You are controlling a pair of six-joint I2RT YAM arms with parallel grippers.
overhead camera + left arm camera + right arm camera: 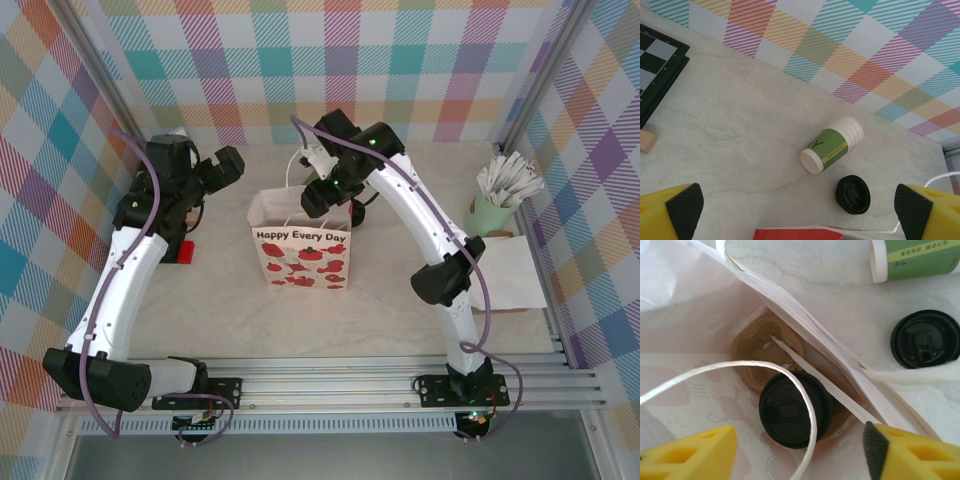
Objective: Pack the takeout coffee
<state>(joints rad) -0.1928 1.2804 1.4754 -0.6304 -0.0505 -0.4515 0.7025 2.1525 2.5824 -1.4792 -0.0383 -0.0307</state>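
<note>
The right gripper [800, 452], jaws apart, hangs over the takeout coffee [789, 411] in the gift bag [305, 262] (left gripper [799, 210] gapes empty).

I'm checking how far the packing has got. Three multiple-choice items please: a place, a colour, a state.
1. Where is the takeout coffee? A) inside the paper gift bag B) beside it C) behind it
2. What colour is the loose lid on the table? A) white B) black C) red
3. How is the stack of green cups? A) upright B) upside down C) lying on its side
Answers: A, its lid shows down between the bag's walls; B, a black disc near the cups; C, its rims point sideways along the table.
</note>
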